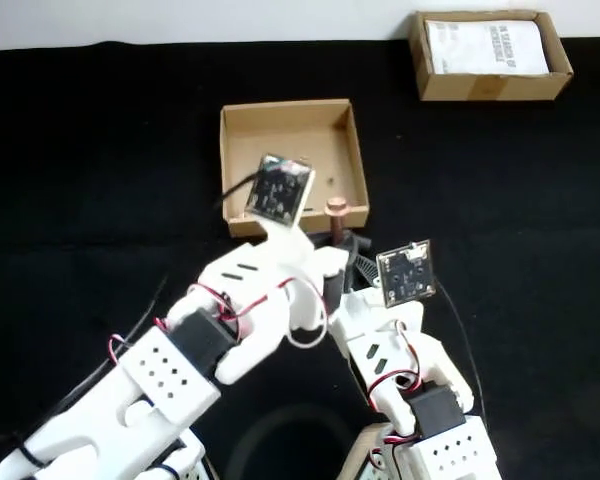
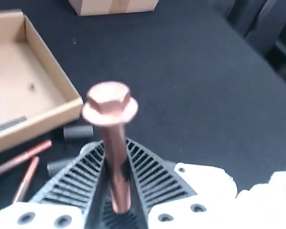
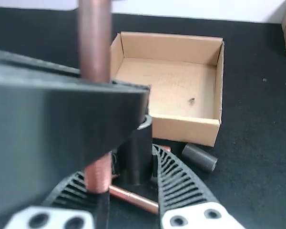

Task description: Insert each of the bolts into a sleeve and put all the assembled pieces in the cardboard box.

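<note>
The left hand (image 2: 115, 148) is clenched on a bolt (image 2: 109, 107), head up; the right hand (image 3: 128, 160) is closed on an upright sleeve (image 3: 138, 143) beside it. The shank should be centred over the bore before lowering. The cardboard box (image 3: 186, 130) lies just beyond.

Printed sheet (image 1: 485, 45), text illegible.
</note>
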`<action>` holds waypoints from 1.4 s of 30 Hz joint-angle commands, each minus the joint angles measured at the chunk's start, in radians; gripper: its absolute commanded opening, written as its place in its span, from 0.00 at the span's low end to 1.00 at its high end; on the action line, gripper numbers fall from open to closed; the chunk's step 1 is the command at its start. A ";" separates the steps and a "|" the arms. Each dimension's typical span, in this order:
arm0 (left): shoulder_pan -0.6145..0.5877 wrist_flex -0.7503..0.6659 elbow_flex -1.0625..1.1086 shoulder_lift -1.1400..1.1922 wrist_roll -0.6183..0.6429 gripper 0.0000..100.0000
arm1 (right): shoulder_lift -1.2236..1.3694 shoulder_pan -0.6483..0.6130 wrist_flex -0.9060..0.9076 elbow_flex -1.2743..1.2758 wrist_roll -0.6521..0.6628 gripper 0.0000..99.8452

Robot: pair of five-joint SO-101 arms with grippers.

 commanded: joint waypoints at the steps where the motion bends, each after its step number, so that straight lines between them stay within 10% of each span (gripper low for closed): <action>1: -0.013 -0.014 0.065 -0.007 -0.008 0.01 | -0.005 0.015 -0.015 -0.019 0.000 0.01; 16: -0.110 -0.034 0.076 0.004 -0.008 0.02 | -0.007 0.036 0.001 -0.019 0.003 0.01; 24: -0.366 -0.031 -0.038 0.012 -0.071 0.04 | -0.010 0.578 0.165 -0.097 0.058 0.01; 34: -0.312 0.055 0.035 0.108 0.002 0.17 | -0.010 0.743 0.228 -0.114 0.094 0.01; 42: -0.226 0.523 -0.357 0.476 0.005 0.17 | -0.002 0.751 0.503 -0.111 0.124 0.01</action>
